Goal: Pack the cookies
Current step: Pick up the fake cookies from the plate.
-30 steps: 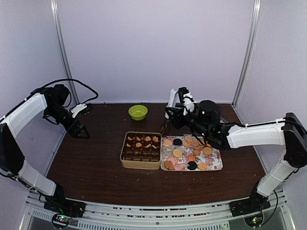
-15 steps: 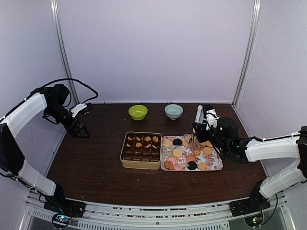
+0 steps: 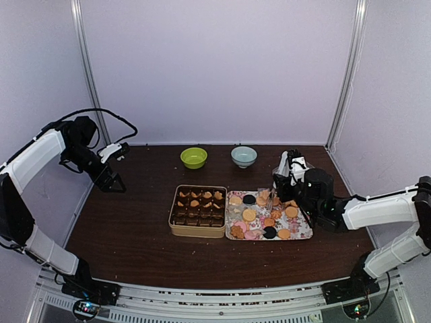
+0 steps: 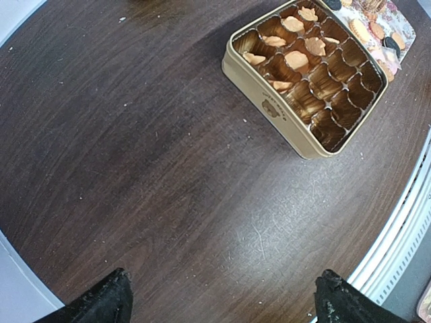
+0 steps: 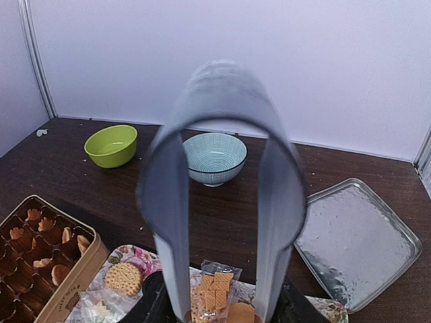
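Note:
Round tan, pink and dark cookies point(image 3: 249, 214) lie on a flowered tray point(image 3: 304, 232) right of centre. A tan tin point(image 3: 196, 233) of brown plastic wells stands left of it, with several tan cookies point(image 4: 296, 59) in its back rows. My right gripper point(image 3: 273, 197) is over the tray's back edge, shut on grey metal tongs point(image 5: 165, 222). The tong arms stand apart. Between them lie a packet of square crackers point(image 5: 214, 289) and a round tan cookie point(image 5: 232, 313). My left gripper point(image 3: 113, 183) hangs open and empty over bare table at the far left, its fingertips wide apart in the wrist view point(image 4: 222, 303).
A green bowl point(image 3: 193, 157) and a blue striped bowl point(image 3: 243, 156) stand at the back of the table. A silver metal lid point(image 5: 357, 242) lies right of the tray in the right wrist view. White walls close three sides. A metal rail runs along the near edge.
My right arm has swung right with the tongs, from beside the tin's back corner to the tray's back edge, uncovering the blue bowl. The left arm has barely moved.

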